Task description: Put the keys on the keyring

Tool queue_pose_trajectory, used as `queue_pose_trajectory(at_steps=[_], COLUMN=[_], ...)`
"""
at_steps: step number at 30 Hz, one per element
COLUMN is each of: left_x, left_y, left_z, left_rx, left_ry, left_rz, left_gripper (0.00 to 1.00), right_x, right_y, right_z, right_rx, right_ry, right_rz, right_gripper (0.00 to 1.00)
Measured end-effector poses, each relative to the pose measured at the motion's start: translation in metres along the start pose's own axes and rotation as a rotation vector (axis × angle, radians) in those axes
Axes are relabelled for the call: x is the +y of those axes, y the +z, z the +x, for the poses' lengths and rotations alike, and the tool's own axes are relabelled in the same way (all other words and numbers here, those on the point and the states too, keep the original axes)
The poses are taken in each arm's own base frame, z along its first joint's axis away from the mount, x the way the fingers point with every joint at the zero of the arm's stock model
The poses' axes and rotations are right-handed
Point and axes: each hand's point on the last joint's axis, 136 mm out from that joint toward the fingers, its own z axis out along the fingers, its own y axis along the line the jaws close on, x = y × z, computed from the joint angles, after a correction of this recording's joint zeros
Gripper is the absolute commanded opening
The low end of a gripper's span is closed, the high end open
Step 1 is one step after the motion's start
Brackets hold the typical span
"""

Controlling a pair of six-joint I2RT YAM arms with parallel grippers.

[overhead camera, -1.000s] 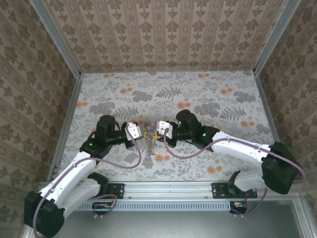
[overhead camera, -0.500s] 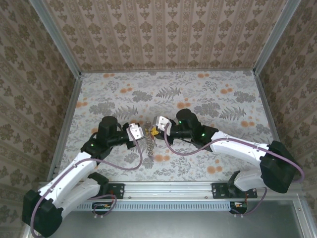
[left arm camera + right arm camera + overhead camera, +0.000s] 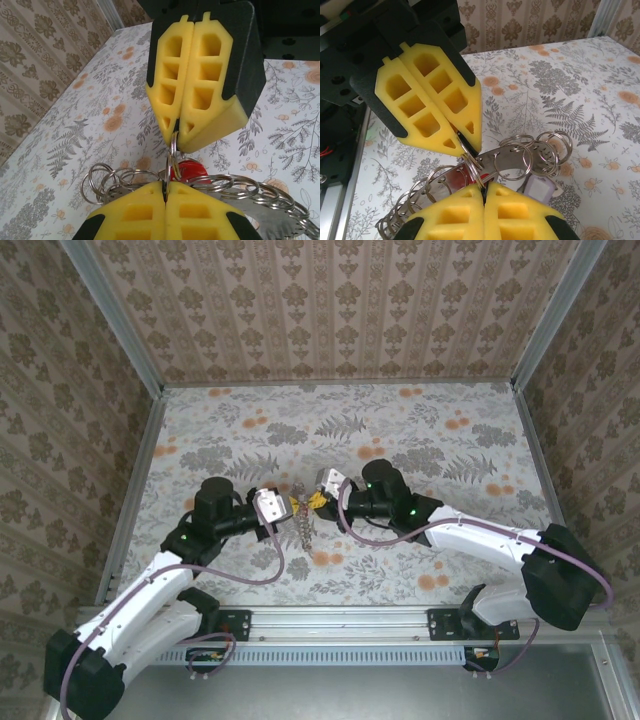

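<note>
While the left hand (image 3: 165, 187) and right hand (image 3: 484, 190), both clamped shut, pinch the keyring (image 3: 172, 150), threading seems under way; next, the red key (image 3: 189, 169) must slide along its coil.

Soft, even light from above fills the top view, with only faint shadows beneath the arms (image 3: 150, 590) on the counter (image 3: 450, 410). Both wrist views are bright; small glints sit on the keyring (image 3: 512, 152), the yellow jaws are crisp, and the far wall (image 3: 520, 20) blurs slightly.
</note>
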Motion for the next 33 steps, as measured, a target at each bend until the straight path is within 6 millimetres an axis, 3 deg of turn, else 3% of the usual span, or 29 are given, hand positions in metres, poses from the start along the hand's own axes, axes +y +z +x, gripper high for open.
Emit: queue_pose_trajectory(at_steps=[5,17,26,33], left_x=[-0.004,-0.01,-0.01,-0.011], left_y=[0.001,0.003,0.003,0.005], left_z=[-0.003,-0.016,-0.03,-0.029], left_rx=[-0.032,-0.112,-0.178,-0.18], left_ry=[-0.019,-0.084,-0.083,-0.093], left_rz=[0.02,0.07,0.087,0.103], left_gripper=[0.0,0.0,0.0,0.0], right_x=[0.001,0.003,0.005,0.005], right_y=[-0.004,-0.016,-0.023,-0.033], right_z=[0.002,0.002,0.026,0.012], right_rx=[-0.004,0.006,0.105,0.081], right_ry=[0.005,-0.026,-0.026,-0.059], right_rz=[-0.018,-0.048,-0.076,-0.071], right_gripper=[0.0,0.12,0.2,0.2])
